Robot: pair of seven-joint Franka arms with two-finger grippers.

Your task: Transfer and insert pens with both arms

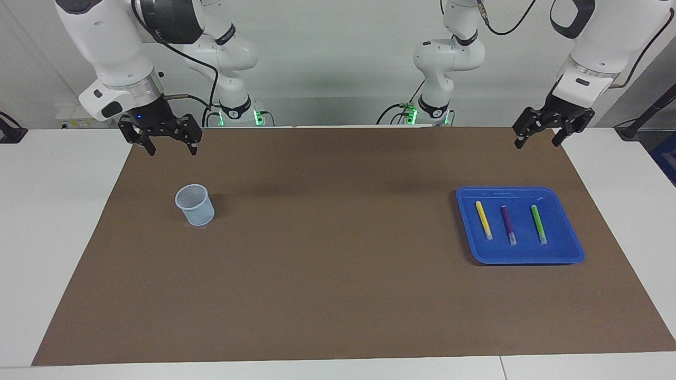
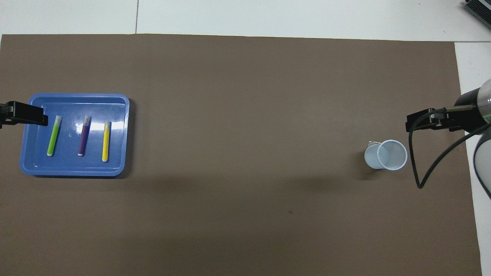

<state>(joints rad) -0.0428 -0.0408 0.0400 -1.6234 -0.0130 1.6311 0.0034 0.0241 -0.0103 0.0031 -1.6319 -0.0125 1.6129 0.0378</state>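
Observation:
Three pens lie side by side in a blue tray: the yellow pen, the purple pen and the green pen. My left gripper hangs open and empty, high over the tray's rim at the left arm's end of the table, touching nothing. My right gripper is open and empty too, raised over the mat beside a pale blue cup.
A brown mat covers most of the white table. The upright cup stands on it toward the right arm's end, the tray toward the left arm's end. A black cable loops down from the right arm beside the cup.

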